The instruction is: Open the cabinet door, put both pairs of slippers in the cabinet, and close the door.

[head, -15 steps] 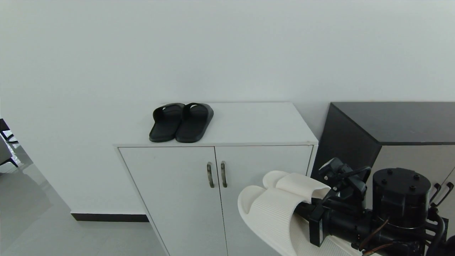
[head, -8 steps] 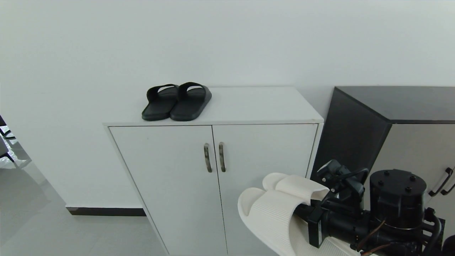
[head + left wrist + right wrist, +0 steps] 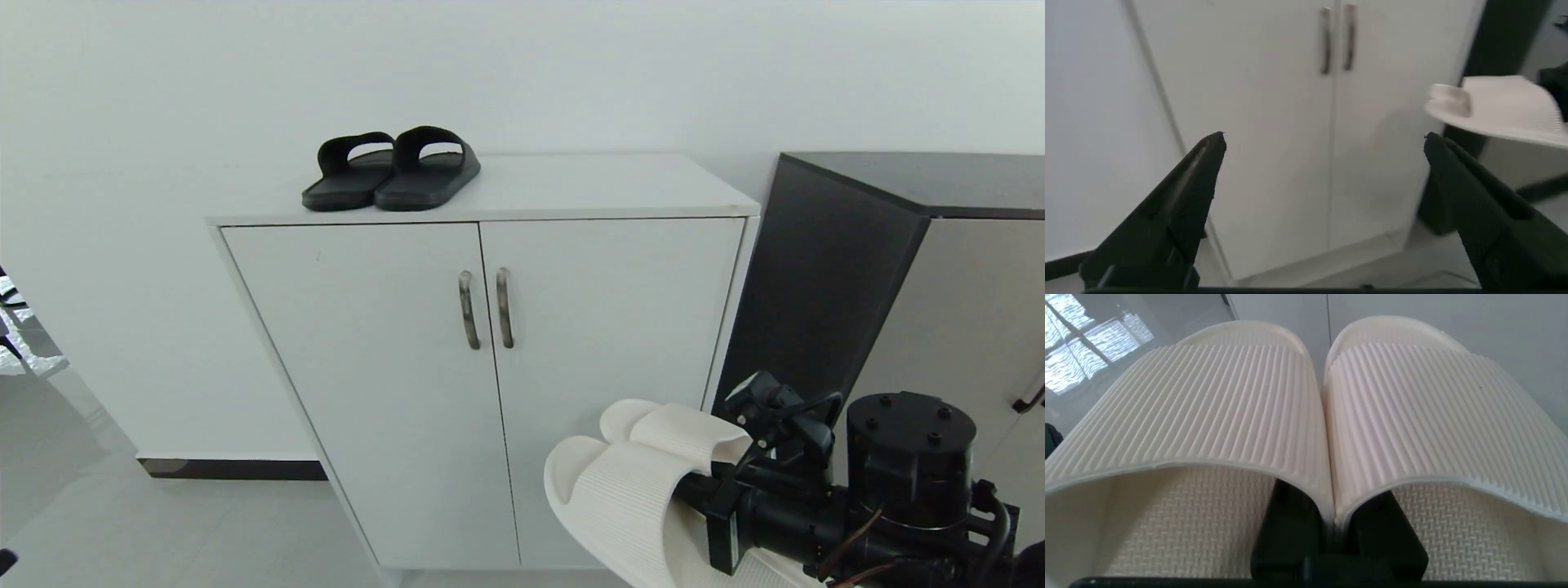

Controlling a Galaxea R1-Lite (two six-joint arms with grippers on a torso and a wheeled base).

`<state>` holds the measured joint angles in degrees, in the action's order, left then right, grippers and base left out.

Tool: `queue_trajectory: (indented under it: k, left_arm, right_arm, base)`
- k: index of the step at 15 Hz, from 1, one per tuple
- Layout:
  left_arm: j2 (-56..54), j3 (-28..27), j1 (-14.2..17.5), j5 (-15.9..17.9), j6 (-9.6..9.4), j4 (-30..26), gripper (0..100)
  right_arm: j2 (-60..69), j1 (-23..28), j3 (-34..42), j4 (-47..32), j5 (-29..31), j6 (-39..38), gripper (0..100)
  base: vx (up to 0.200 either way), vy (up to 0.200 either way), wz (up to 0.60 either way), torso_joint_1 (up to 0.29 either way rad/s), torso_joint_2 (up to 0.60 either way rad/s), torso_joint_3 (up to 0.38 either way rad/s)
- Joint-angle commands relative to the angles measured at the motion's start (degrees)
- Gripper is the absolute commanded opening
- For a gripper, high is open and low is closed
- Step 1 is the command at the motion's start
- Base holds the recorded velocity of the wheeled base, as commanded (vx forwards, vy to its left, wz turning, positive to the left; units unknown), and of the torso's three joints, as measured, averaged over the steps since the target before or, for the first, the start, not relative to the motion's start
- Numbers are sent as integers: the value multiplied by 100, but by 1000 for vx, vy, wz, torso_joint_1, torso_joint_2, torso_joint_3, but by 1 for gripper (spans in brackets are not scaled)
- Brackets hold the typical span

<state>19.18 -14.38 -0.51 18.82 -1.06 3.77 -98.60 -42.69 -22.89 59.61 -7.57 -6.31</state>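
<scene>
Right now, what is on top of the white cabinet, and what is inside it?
A pair of black slippers sits on the cabinet top, toward its left end. Both doors are shut, so the inside is hidden.

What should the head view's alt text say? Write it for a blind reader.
The right gripper holds a pair of white ribbed slippers low in front of a closed white two-door cabinet. A pair of black slippers sits on the cabinet's top, toward its left end; a dark cabinet stands to its right.
</scene>
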Motion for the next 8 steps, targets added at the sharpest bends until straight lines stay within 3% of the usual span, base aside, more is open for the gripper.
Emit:
queue_trajectory:
  k: [1,4,8]
  left_arm:
    - [1765,-346,-10,851,27,564,100]
    - [3136,-706,-204,1176,27,1381,100]
    - [4279,-1198,-1232,1291,62,1856,100]
  right_arm:
    - [-19,-2,22,-2,-25,-1,0]
    - [-10,-11,31,7,-34,-1,0]
    - [-37,-2,48,7,-34,-1,0]
  base:
    - [0,0,0,-217,466,207]
    - [0,0,0,-224,382,191]
    - [0,0,0,-143,338,134]
